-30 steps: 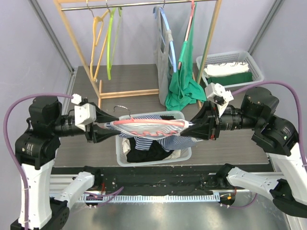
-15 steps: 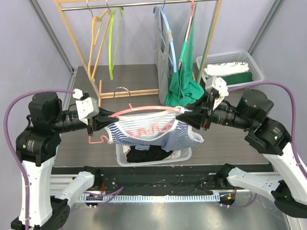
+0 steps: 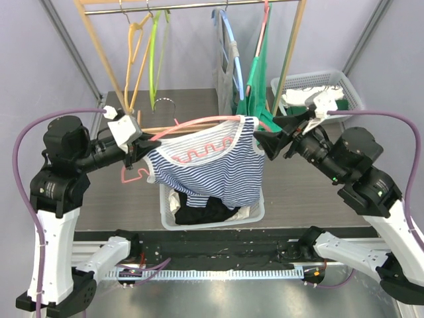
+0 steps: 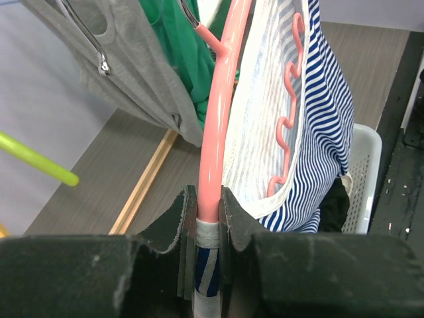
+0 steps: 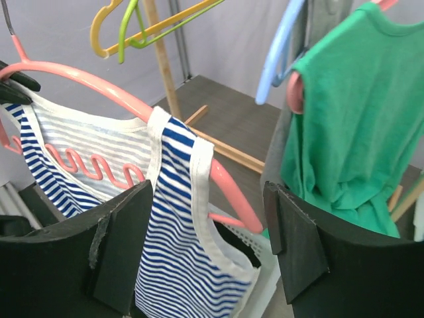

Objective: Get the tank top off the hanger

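Note:
A blue-and-white striped tank top hangs by both straps from a pink hanger, held up above the basket. My left gripper is shut on the hanger's left end. In the left wrist view its jaws pinch the pink hanger with a strip of striped strap, and the tank top falls away to the right. My right gripper stands open at the hanger's right end. In the right wrist view the tank top's strap and the hanger's tip lie between its spread jaws, untouched.
A white laundry basket with dark clothes sits below the tank top. Behind stands a wooden rack carrying yellow and green hangers, a grey garment and a green top. Another white basket is at the back right.
Both arms carried the hanger level toward the back. The right gripper opened and let go of the right end. The tank top now hangs down freely.

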Controlling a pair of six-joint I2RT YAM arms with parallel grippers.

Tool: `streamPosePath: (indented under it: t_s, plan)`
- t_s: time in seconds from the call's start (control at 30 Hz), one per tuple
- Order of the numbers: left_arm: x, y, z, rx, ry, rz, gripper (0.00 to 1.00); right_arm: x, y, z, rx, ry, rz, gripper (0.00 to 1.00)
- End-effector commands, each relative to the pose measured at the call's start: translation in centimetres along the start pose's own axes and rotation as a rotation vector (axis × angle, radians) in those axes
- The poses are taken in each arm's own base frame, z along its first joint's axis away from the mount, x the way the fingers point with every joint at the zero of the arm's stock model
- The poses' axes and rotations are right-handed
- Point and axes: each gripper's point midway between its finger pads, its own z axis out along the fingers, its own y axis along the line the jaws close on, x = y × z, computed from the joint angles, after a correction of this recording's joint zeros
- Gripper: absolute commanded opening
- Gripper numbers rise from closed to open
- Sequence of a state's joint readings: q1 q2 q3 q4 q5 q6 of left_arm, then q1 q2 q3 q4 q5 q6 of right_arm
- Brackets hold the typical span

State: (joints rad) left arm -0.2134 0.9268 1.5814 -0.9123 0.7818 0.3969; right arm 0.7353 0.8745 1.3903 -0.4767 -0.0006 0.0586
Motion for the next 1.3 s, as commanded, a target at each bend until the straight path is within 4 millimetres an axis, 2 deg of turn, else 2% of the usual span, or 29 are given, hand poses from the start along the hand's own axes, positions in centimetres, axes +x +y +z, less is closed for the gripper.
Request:
streamPosePath:
  t_s: [0.0, 0.1, 0.2, 0.33, 0.43, 0.57, 0.63, 0.7, 0.87, 1.1, 1.27]
  plan:
    - [-1.8, 1.8, 0.0, -0.067, -0.052, 0.086, 0.0, -3.2, -1.6, -2.4, 0.098, -0.134, 0.024, 0.77]
    - [-1.9, 1.9, -0.1, -0.071, -0.047, 0.107, 0.0, -3.2, -1.1, -3.8, 0.074, -0.156, 0.072, 0.78]
    - [-1.3, 1.7, -0.1, -0.062, -0.024, 0.102, 0.0, -2.1, -0.2, -4.0, 0.034, -0.16, 0.161, 0.78]
    - [-0.6, 1.1, -0.2, -0.046, -0.016, 0.1, 0.0, 0.5, 0.8, -3.0, -0.02, -0.168, 0.285, 0.75]
    - [-0.5, 0.4, -0.5, -0.033, -0.021, 0.095, 0.0, 1.4, 0.9, -2.1, -0.026, -0.169, 0.349, 0.74]
    - [-0.2, -0.3, -0.9, -0.021, -0.015, 0.092, 0.0, 1.0, 1.1, -1.0, -0.038, -0.194, 0.386, 0.74]
    - [-0.3, -0.6, -1.1, -0.016, -0.019, 0.096, 0.0, 0.3, 2.0, -0.7, -0.086, -0.206, 0.395, 0.74]
    - [-0.4, -0.8, -1.1, -0.011, -0.023, 0.092, 0.0, 0.7, 2.2, 0.1, -0.099, -0.191, 0.404, 0.74]
    - [-0.5, -1.0, -1.2, -0.008, -0.029, 0.092, 0.0, 0.6, 2.9, 1.0, -0.131, -0.19, 0.43, 0.67]
    - [-0.6, -1.0, -1.2, -0.002, -0.032, 0.091, 0.0, 0.8, 3.0, 1.2, -0.137, -0.181, 0.438, 0.57]
    - [-0.8, -1.1, -1.2, 0.005, -0.039, 0.085, 0.0, 1.3, 3.1, 1.7, -0.144, -0.166, 0.43, 0.54]
